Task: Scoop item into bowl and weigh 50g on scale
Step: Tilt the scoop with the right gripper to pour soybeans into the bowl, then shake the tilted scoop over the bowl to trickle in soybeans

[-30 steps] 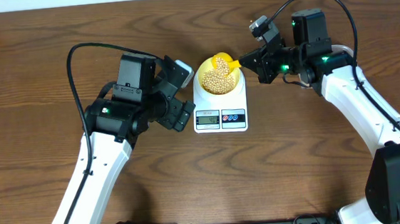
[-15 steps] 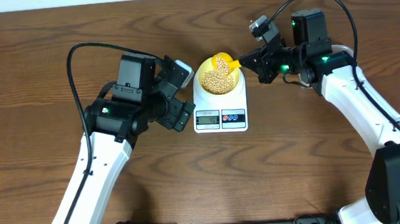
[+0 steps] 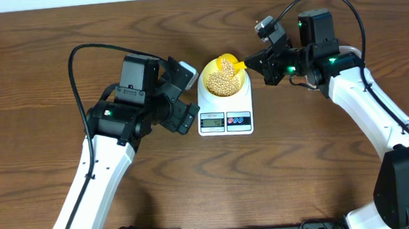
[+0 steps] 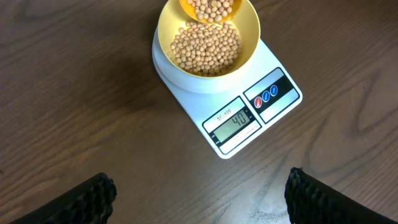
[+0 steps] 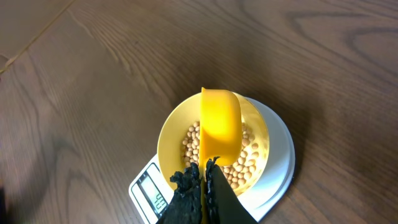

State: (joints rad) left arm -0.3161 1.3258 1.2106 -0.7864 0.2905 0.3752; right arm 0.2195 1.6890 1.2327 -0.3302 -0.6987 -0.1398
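Note:
The white scale (image 3: 246,102) stands mid-table with the pale yellow bowl (image 3: 205,79) on it, partly filled with beige beans (image 3: 223,82). My right gripper (image 3: 256,61) is shut on the handle of a bright yellow scoop (image 3: 231,62), whose cup hangs over the bowl's far side. The right wrist view shows the scoop (image 5: 219,121) from behind, above the beans (image 5: 245,167). My left gripper (image 3: 186,95) stands open and empty just left of the scale. In the left wrist view, beans (image 4: 205,48) lie in the bowl (image 4: 250,38), more sit in the scoop (image 4: 208,7), and the scale's display (image 4: 235,119) is lit.
Dark wood tabletop (image 3: 33,77) lies all around the scale. A black cable (image 3: 76,59) loops over the left arm, and another arcs above the right arm (image 3: 356,95).

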